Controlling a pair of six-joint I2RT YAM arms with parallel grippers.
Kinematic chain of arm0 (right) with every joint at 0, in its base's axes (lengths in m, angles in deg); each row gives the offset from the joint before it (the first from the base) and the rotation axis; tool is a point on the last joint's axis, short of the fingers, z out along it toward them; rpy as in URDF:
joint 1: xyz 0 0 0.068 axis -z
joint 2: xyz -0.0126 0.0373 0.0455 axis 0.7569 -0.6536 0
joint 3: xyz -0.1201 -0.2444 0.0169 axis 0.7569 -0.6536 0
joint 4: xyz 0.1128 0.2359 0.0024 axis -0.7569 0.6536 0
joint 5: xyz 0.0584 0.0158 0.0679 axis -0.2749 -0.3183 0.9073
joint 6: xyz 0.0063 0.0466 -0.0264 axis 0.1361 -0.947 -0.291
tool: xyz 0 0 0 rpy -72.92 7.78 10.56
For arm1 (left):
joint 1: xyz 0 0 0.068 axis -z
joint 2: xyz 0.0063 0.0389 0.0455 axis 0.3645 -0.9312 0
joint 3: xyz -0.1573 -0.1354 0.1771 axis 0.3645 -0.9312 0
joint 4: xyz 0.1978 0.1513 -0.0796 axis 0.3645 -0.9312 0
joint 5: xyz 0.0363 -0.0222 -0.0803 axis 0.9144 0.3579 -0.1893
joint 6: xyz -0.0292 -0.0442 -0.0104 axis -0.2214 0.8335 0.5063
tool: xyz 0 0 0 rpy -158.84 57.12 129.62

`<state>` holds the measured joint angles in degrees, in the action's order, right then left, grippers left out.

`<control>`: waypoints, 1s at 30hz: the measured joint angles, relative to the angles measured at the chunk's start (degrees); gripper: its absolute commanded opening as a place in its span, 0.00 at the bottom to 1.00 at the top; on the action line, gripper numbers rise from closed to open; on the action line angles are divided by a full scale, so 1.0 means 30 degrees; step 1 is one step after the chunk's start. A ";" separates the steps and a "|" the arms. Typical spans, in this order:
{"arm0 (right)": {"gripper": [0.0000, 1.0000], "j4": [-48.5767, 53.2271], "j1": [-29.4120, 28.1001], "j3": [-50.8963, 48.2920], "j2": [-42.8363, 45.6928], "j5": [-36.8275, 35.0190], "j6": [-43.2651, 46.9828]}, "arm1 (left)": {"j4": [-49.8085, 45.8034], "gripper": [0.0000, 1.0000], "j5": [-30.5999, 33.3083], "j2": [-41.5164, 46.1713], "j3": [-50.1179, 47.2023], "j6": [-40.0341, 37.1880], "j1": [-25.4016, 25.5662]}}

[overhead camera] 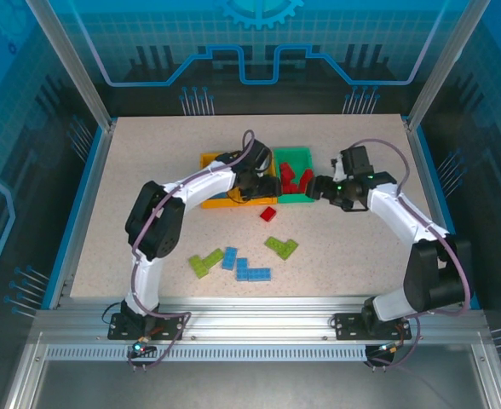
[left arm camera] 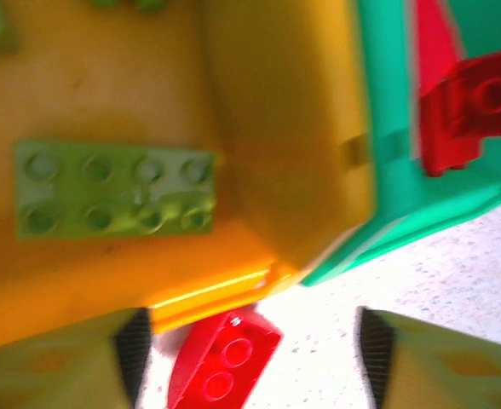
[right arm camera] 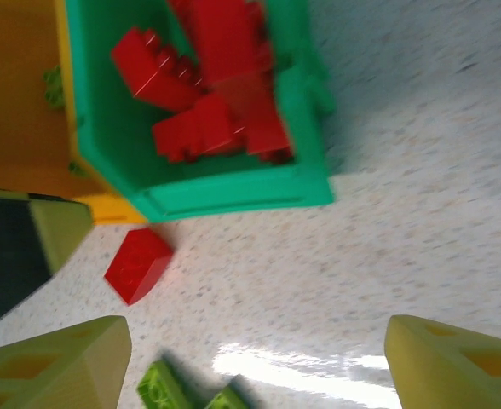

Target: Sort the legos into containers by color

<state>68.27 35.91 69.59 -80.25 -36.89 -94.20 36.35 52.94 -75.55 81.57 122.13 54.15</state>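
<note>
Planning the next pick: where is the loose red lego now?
In the top view, the red lego lies on the table, on the near side of where the orange bin meets the green bin.

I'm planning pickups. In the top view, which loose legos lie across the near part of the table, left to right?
left lime green lego → small blue lego → larger blue lego → right lime green lego

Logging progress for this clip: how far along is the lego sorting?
Done: red bricks lie in the green bin, a lime plate in the yellow bin. In hand: nothing; left gripper and right gripper are open. Remaining on the table: one red brick, two blue bricks, two lime bricks.
</note>
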 measured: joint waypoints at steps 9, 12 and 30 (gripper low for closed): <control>0.84 -0.0947 -0.4452 -0.0874 -0.1734 -0.1086 -0.3840 | 0.0131 0.99 0.1435 0.5122 -0.5078 0.0699 -0.1545; 0.83 -0.1158 -0.5370 -0.0357 -0.2958 -0.1515 -0.4779 | 0.0277 0.99 0.1880 0.6958 -0.6521 0.0867 -0.2280; 0.78 -0.0255 -0.7453 0.5697 -0.9005 -0.3774 -0.7162 | 0.0386 0.99 0.2652 1.1030 -1.1234 0.1173 -0.3985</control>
<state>67.50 13.55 86.68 -107.27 -48.21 -115.68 37.50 60.90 -42.46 47.87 125.64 42.19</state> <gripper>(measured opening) 0.802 0.988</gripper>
